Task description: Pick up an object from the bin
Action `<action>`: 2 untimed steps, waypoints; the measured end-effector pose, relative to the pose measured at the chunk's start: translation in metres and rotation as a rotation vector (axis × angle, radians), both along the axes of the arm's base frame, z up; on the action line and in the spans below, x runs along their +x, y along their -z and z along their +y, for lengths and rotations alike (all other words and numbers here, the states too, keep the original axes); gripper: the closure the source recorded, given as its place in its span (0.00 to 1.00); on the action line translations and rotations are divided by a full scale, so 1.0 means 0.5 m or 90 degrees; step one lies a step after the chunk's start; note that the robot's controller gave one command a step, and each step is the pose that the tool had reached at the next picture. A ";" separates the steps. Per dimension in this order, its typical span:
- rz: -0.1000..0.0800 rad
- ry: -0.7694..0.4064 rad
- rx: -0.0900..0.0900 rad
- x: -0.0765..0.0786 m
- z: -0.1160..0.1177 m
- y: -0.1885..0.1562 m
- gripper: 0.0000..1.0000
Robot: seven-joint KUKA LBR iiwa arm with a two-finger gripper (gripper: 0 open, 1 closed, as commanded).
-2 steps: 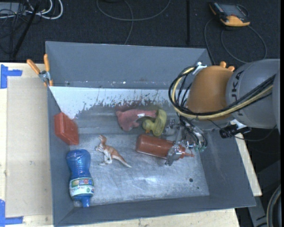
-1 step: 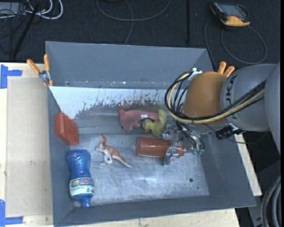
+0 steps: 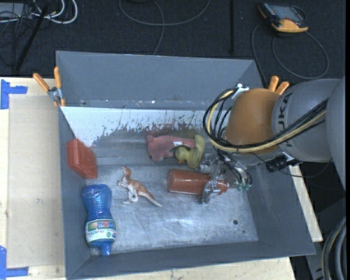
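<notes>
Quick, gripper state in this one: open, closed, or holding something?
Gripper: cannot be told; it sits low at the right end of the lying red-brown bottle.

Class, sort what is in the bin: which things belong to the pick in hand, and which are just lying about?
In the job: pincer; brown bottle, lying right at the pincer; bin.

Lying about: red block; blue bottle; toy kangaroo; pink lump; yellow-green lump.
</notes>
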State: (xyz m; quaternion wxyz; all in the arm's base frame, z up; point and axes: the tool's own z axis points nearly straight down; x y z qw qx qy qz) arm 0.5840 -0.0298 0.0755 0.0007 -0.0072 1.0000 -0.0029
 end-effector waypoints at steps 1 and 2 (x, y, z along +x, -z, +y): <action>0.000 0.000 0.000 -0.001 0.000 -0.006 1.00; 0.006 0.000 0.003 -0.007 0.004 -0.038 1.00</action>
